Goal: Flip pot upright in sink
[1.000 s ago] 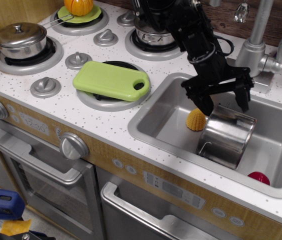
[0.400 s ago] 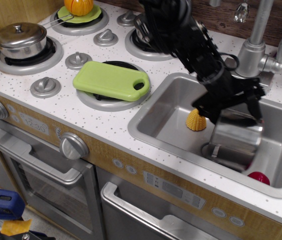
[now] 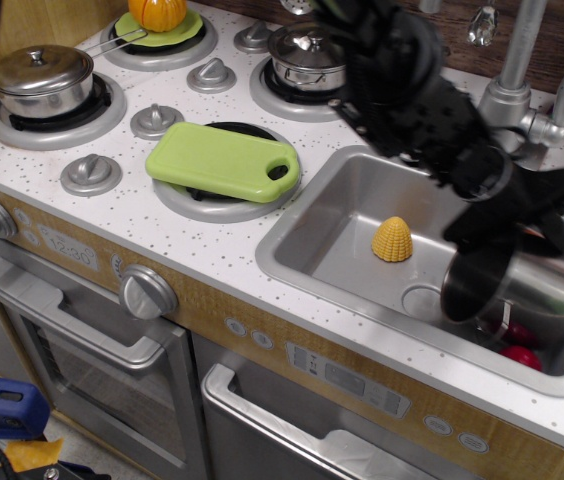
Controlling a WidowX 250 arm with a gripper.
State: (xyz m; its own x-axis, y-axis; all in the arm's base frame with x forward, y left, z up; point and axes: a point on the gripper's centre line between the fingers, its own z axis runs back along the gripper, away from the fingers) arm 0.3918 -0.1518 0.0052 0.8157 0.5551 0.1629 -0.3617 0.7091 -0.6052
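Observation:
The steel pot [image 3: 542, 288] hangs tilted on its side over the right end of the grey sink [image 3: 332, 235], its dark open mouth facing lower left. My black gripper [image 3: 510, 232] reaches down from the upper left and is closed on the pot's upper rim, holding it above the sink floor. The fingers are blurred by motion, and the wire handle is hard to make out. The round drain [image 3: 422, 300] lies just left of the pot.
A yellow toy corn [image 3: 392, 240] stands in the middle of the sink. A red object [image 3: 520, 356] lies under the pot at the front right corner. The faucet [image 3: 512, 95] stands behind the sink. A green cutting board [image 3: 224, 160] and lidded pots [image 3: 307, 55] sit on the stove.
The gripper has closed on the pot and carried it right from the sink's middle. The pot has turned so its mouth faces lower left, and the drain is uncovered.

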